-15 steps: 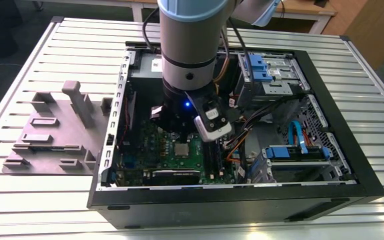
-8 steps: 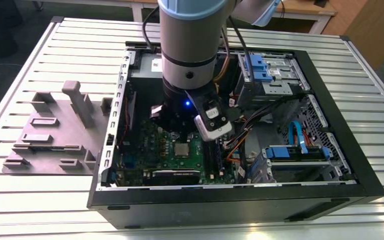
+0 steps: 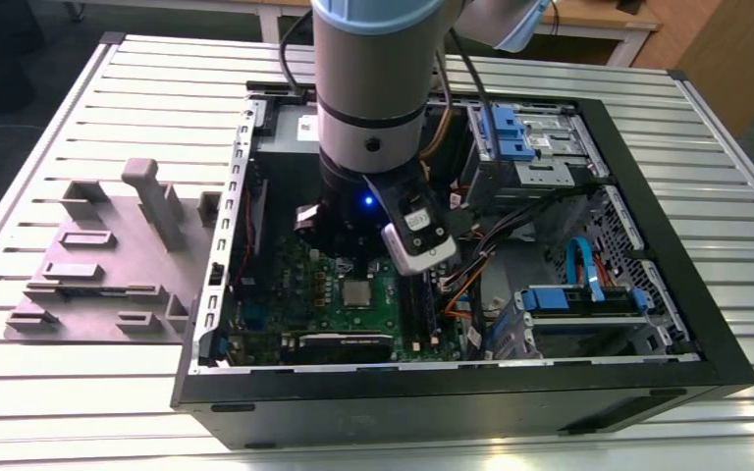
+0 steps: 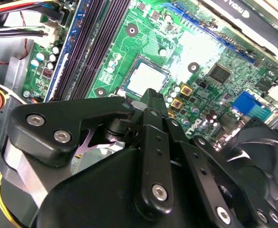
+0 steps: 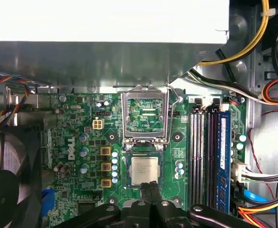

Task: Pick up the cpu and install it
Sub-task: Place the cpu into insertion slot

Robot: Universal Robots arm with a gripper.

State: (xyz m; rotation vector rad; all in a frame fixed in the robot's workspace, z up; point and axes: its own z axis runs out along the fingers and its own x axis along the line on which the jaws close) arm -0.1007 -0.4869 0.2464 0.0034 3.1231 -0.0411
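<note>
The claw (image 5: pixel 150 186), fingers closed together on nothing, hovers with the cpu (image 5: pixel 144 170) seated in the socket (image 5: pixel 128 174) just beyond its tips.

Cpu (image 5: pixel 144 171) top: silvery metal, smooth, satin sheen, with a thin pale edge. Motherboard (image 5: pixel 89 104): green board, glossy lacquer. Socket frame (image 5: pixel 124 116): bright bare metal. Gripper (image 4: pixel 150 95): matt black, with shiny metal screw heads. Case (image 3: pixel 456 392): matt black outside, grey sheet metal inside. Table (image 3: pixel 89 412): ribbed pale metal, soft shine.
</note>
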